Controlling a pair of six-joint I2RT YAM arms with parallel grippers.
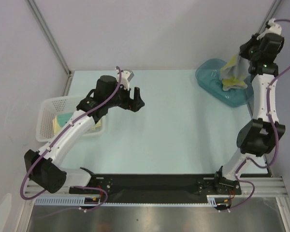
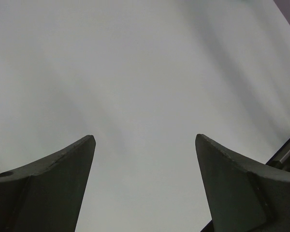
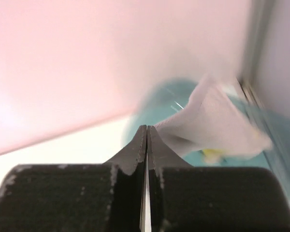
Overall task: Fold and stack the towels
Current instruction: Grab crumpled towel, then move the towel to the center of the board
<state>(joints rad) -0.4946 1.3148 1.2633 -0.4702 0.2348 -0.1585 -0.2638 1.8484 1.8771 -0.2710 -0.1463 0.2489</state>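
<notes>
Right gripper (image 3: 147, 128) clenching on corner of beige-grey towel (image 1: 233, 72); towel hanging over teal tub (image 1: 210, 79) at 2 o'clock of table (image 1: 183, 125); left gripper (image 1: 134, 99) hovering released above bare table; second towel (image 1: 59, 123) lying in white basket (image 1: 48, 104) at 9 o'clock.

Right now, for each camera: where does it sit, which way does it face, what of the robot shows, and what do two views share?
Top external: above and behind the bases, looking down on the table; both arms show.
Left wrist: on the left arm, facing table past the open left gripper.
Right wrist: on the right arm, facing the teal tub past the right gripper, shut on a towel.
Shared: teal tub and towel, in top external and right wrist.
</notes>
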